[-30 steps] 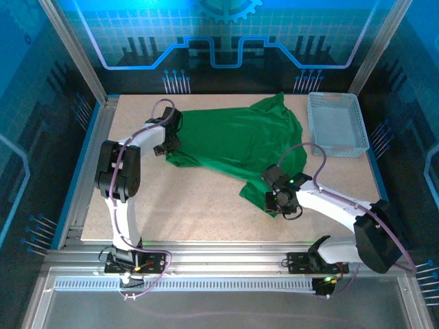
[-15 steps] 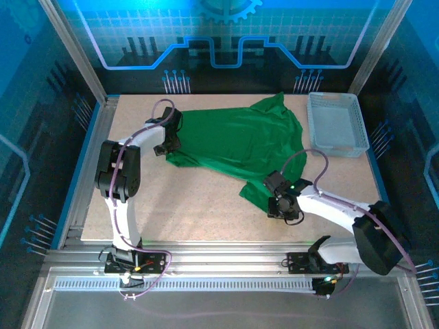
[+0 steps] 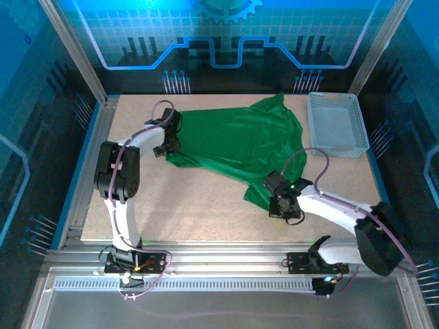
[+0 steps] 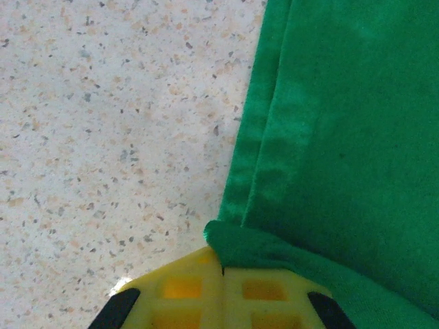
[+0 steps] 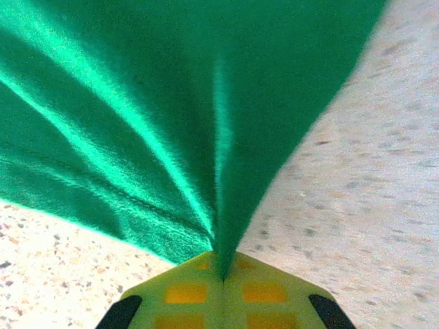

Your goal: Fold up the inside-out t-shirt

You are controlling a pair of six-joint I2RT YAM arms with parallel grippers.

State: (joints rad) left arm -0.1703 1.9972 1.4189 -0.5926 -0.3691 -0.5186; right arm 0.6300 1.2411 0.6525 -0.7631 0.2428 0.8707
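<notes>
The bright green t-shirt lies spread across the far middle of the table, one corner trailing toward the front right. At the shirt's left edge my left gripper is shut, and a fold of the hemmed green edge is pinched between its yellow jaws. My right gripper is shut on the trailing front corner. In the right wrist view the cloth fans out in taut creases from the closed yellow jaws.
A white mesh basket stands at the back right, beside the shirt's right edge. Bare speckled tabletop stretches along the front and left. Metal frame rails border the table.
My right gripper has closed on the shirt's front corner. That corner has drawn in slightly to the right. The left arm has not moved.
</notes>
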